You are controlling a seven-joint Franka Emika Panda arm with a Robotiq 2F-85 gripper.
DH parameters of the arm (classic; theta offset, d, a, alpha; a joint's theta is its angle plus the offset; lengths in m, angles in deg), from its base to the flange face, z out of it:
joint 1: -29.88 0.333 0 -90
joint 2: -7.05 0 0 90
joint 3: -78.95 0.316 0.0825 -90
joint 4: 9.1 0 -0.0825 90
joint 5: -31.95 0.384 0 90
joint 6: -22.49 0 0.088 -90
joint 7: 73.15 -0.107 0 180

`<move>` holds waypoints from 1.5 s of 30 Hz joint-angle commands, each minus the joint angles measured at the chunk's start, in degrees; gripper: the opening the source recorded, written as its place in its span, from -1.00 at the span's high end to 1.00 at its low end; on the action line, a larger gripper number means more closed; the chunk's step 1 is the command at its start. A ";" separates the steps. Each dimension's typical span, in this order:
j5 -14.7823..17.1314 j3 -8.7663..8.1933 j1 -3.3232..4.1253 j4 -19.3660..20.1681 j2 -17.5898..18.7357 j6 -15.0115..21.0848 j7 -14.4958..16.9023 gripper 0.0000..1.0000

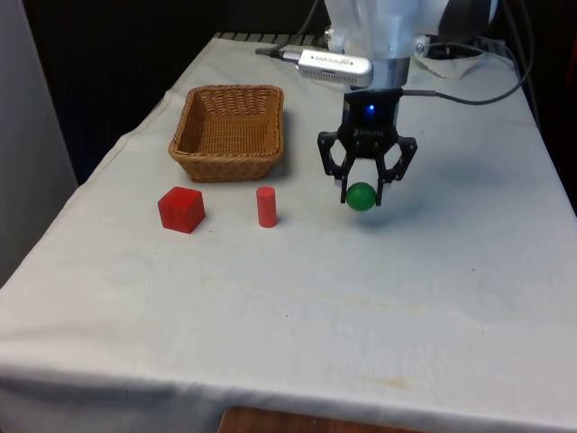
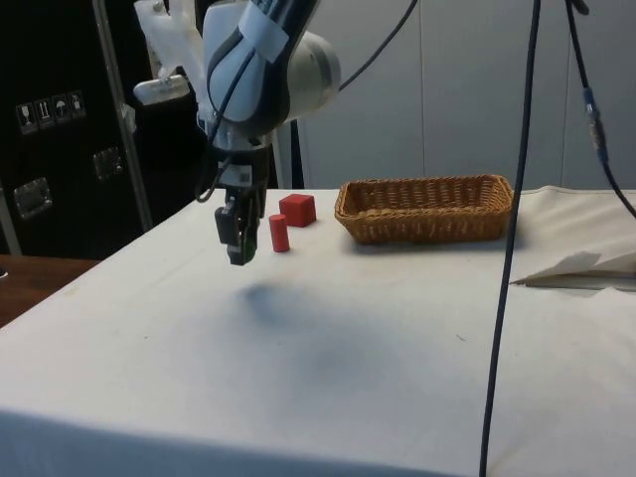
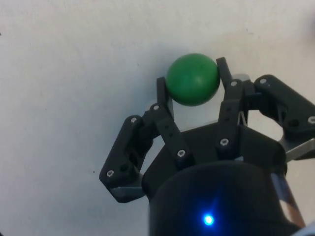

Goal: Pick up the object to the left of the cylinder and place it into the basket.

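Note:
My gripper [image 1: 362, 193] hangs a little above the cloth, shut on a green ball [image 1: 361, 196]. The wrist view has the ball [image 3: 192, 79] pinched between the two black fingers of the gripper [image 3: 192, 73]. A red cylinder [image 1: 266, 207] stands upright towards the front view's left of the gripper, and a red cube [image 1: 181, 209] sits further left of it. The wicker basket [image 1: 225, 167] lies behind both. From the side, the gripper [image 2: 238, 250] hovers in front of the cylinder [image 2: 279, 233], the cube [image 2: 297, 209] and the basket [image 2: 427, 221].
A dark cable [image 2: 507, 258] hangs down close to the side camera. More cables [image 1: 469, 90] trail over the table's far end behind the arm. A crumpled white sheet [image 2: 581, 268] lies beyond the basket in the side view. The cloth's front edge [image 1: 270, 397] drops off.

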 commanded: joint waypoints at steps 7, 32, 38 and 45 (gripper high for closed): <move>-2.41 -1.89 0.52 1.55 -3.32 -1.49 -0.40 1.00; -9.28 -5.90 0.52 5.56 -10.14 -3.72 -0.57 1.00; -10.94 -7.05 0.34 6.65 -11.80 -4.47 -0.29 1.00; -11.46 -8.08 0.29 8.02 -12.95 -4.47 0.69 1.00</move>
